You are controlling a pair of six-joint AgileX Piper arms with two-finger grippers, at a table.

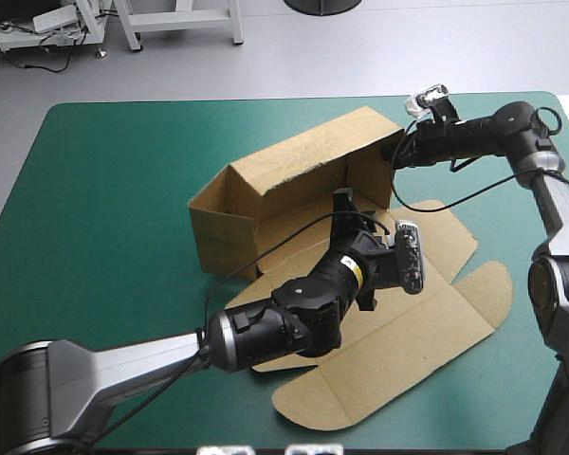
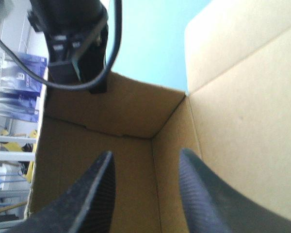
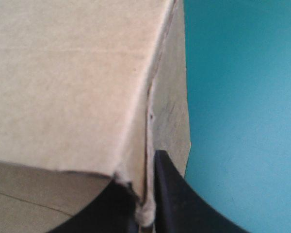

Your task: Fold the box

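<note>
The brown box (image 1: 294,180) stands on the teal-green cover (image 1: 104,190), with green showing on every side of the box. One half of the box has its walls up. The other half, the lid (image 1: 408,322), lies flat on the side of the box nearest the robot.

I think the box is light and thin. The board looks stiff on its flat parts but should bend easily along its lines. It may slide on the cover if it is pushed from one side only, and a hard squeeze could dent it. A good place to hold is a wall's top edge or a corner, where the board is strongest. The inside can be pushed with the flat of a finger.

The left gripper (image 1: 344,210) reaches toward the box from the robot's side, passing over the lid. Its arm is stretched long and low. Its two black fingers stand apart with nothing between them, and they point at an inside corner of the box.

The right gripper (image 1: 398,150) meets the far right corner of the box from outside. Its arm is bent and comes in level above the cover. Its fingers are pinched tight on the edge of the board there, so I think it holds the box steady
</note>
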